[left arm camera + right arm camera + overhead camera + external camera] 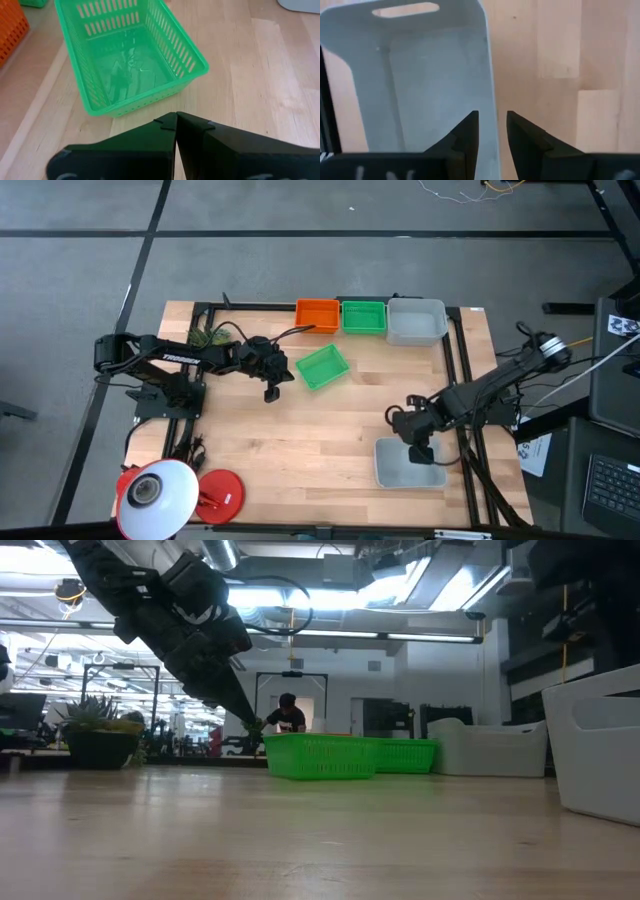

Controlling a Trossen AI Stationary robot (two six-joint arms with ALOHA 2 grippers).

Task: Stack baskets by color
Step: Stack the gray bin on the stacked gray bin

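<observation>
At four o'clock, right gripper (492,131) jaws apart astride grey basket (420,75) wall: close squarely before lifting. Left gripper (176,121) shut.

Bright overhead striplights (glare in green basket (130,60))

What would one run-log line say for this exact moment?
left gripper: shut, beside loose green basket | right gripper: jaws astride grey basket wall | back row: unchanged layout not judged
</observation>
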